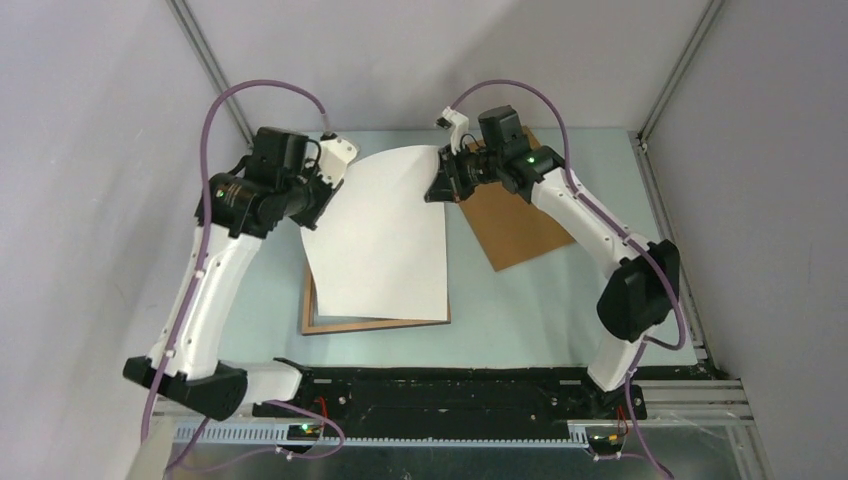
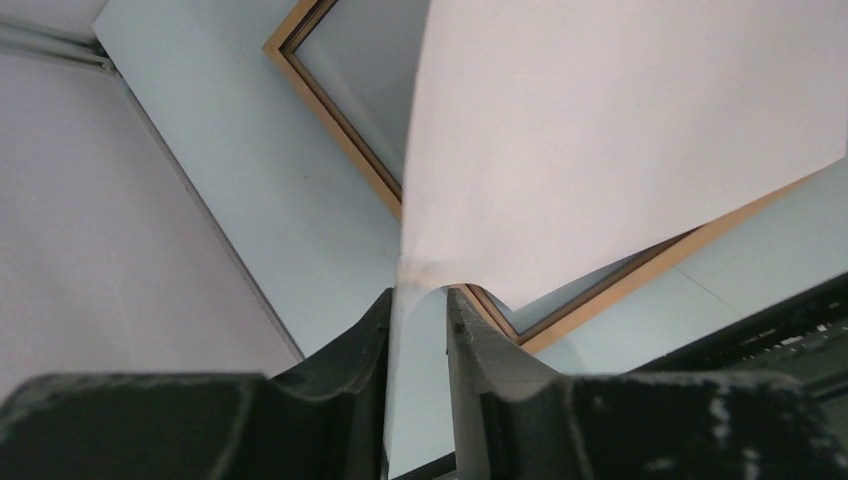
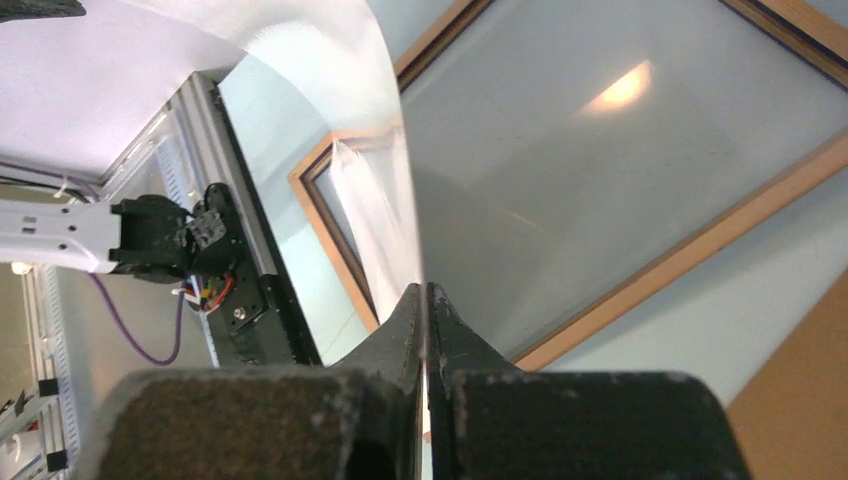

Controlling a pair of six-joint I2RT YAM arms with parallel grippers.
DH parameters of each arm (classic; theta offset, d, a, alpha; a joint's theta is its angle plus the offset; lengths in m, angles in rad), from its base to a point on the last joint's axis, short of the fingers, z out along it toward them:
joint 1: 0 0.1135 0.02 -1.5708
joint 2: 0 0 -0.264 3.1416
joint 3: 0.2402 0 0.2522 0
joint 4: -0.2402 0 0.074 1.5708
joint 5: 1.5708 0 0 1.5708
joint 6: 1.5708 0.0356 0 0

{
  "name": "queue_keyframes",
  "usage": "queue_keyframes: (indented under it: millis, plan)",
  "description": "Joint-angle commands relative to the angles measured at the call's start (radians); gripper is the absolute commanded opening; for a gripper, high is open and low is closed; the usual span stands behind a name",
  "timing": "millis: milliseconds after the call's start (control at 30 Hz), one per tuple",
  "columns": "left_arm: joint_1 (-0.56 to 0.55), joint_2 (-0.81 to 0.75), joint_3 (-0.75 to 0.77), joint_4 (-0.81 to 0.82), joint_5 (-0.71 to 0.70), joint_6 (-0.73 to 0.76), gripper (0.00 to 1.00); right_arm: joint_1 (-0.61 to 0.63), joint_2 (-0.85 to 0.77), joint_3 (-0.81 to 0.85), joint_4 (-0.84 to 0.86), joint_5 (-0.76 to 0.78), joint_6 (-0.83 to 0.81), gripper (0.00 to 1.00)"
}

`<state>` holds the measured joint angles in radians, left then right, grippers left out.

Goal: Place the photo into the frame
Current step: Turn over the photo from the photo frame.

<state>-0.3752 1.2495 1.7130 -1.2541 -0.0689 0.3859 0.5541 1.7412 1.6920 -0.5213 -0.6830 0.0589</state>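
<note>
The big rectangular paper photo (image 1: pixel 380 235) lies white back up, its long side running from 12 to 6 o'clock. Its near end rests on the thin light wood frame (image 1: pixel 370 324) and hides most of it. Its far end bends up. The right gripper (image 3: pixel 426 300) pinches the 1 o'clock corner. The left gripper (image 2: pixel 418 300) has its jaws a little apart around the 11 o'clock edge, maybe loose. A flat brown board (image 1: pixel 515 225) lies at 3 o'clock on the pale blue table (image 1: pixel 560 300), with grey walls (image 1: pixel 90 150) around.

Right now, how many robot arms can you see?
2. The left arm is on the left, reaching to the far left corner of the photo. The right arm is on the right, reaching to its far right corner. None looks hidden.
</note>
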Motion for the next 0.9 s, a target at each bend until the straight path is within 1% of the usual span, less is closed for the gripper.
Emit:
queue_keyframes:
  millis: [0,67,100,133,167,200,233,267,300,367,667,867]
  plan:
    - [0.033,0.060,0.016,0.048,-0.008,0.038,0.30,-0.009,0.072,0.090,-0.056,0.043,-0.012,0.00]
    - [0.042,0.094,0.010,0.063,0.002,0.042,0.36,-0.017,0.101,0.098,-0.057,0.045,-0.015,0.00]
    - [0.048,0.114,0.010,0.071,0.004,0.042,0.44,-0.023,0.110,0.102,-0.058,0.045,-0.017,0.00]
    - [0.050,0.124,0.010,0.075,0.005,0.042,0.49,-0.027,0.127,0.105,-0.058,0.043,-0.018,0.00]
    - [0.055,0.140,0.015,0.084,0.005,0.044,0.60,-0.036,0.137,0.109,-0.056,0.040,-0.019,0.00]
    - [0.057,0.148,0.017,0.089,0.001,0.044,0.65,-0.040,0.153,0.110,-0.053,0.036,-0.020,0.00]
    - [0.060,0.161,0.023,0.097,-0.002,0.045,0.75,-0.050,0.160,0.113,-0.048,0.033,-0.023,0.00]
    - [0.062,0.168,0.027,0.100,-0.007,0.045,0.80,-0.054,0.176,0.119,-0.049,0.026,-0.027,0.00]
    - [0.064,0.181,0.035,0.106,-0.011,0.044,0.89,-0.062,0.184,0.125,-0.052,0.022,-0.036,0.00]
    - [0.065,0.197,0.049,0.113,-0.020,0.044,0.98,-0.071,0.224,0.145,-0.063,0.008,-0.050,0.00]
    - [0.071,0.235,0.082,0.128,-0.053,0.037,1.00,-0.079,0.350,0.219,-0.075,-0.018,-0.116,0.00]
    - [0.072,0.244,0.089,0.128,-0.079,0.038,1.00,-0.079,0.454,0.320,-0.142,-0.043,-0.168,0.00]
